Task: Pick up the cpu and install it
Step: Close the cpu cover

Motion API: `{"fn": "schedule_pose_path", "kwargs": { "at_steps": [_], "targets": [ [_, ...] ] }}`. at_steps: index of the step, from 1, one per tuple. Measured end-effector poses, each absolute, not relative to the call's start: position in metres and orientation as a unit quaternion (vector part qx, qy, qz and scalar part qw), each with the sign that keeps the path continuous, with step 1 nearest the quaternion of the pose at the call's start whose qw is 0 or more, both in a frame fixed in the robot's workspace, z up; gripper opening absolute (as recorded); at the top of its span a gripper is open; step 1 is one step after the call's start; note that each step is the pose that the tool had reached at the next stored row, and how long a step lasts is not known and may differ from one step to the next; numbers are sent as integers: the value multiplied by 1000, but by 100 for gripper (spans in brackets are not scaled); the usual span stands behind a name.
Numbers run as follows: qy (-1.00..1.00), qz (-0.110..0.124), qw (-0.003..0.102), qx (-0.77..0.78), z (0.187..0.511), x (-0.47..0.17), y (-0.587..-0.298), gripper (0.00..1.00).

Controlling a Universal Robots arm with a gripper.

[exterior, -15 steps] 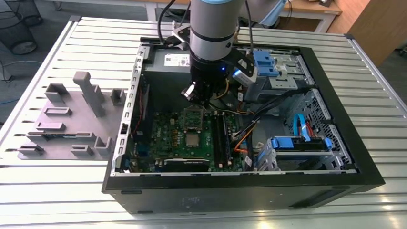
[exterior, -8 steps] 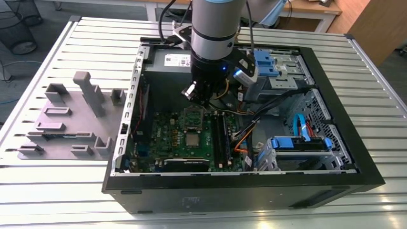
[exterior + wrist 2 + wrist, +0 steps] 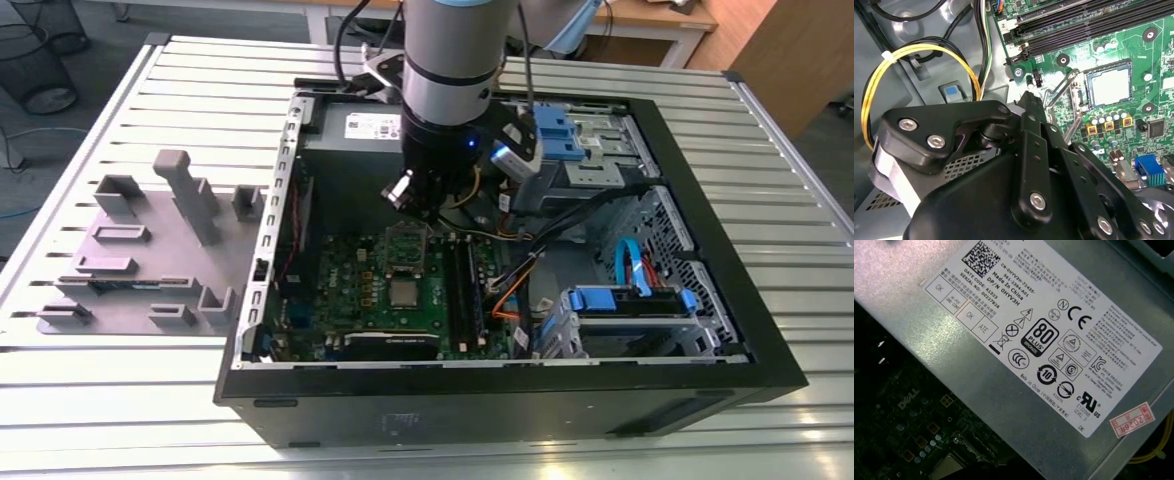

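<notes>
The cpu [image 3: 400, 292] is a small silver-grey square lying flat in its socket on the green motherboard [image 3: 350, 285] inside the open computer case. In the second wrist view the cpu [image 3: 1109, 86] sits inside the socket's black border, with thin metal lever rods [image 3: 1060, 91] raised beside it. It also appears as a pale square, the cpu [image 3: 946, 467], in the first wrist view. My gripper [image 3: 416, 212] hangs above the board, just past the far side of the socket. Its black linkage, the gripper [image 3: 1031, 102], stands apart from the cpu.
A grey power supply [image 3: 1019, 340] with a white label lies close to the wrist. Yellow and black cables [image 3: 924, 50] loop beside it. Drive bays with blue tabs [image 3: 627, 300] fill the case at the exterior view's right. Grey plastic fixture blocks [image 3: 147, 250] stand on the slatted table outside the case.
</notes>
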State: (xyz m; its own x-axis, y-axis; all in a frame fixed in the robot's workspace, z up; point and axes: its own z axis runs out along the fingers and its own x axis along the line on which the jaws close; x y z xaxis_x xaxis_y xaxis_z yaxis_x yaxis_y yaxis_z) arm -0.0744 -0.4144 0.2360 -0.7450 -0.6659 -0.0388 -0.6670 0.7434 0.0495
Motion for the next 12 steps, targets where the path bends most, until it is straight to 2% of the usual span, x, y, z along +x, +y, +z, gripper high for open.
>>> {"fn": "schedule_pose_path", "kwargs": {
  "at_steps": [12],
  "targets": [
    [934,32,3,-357,237,-69,-414,10]
  ]
}}
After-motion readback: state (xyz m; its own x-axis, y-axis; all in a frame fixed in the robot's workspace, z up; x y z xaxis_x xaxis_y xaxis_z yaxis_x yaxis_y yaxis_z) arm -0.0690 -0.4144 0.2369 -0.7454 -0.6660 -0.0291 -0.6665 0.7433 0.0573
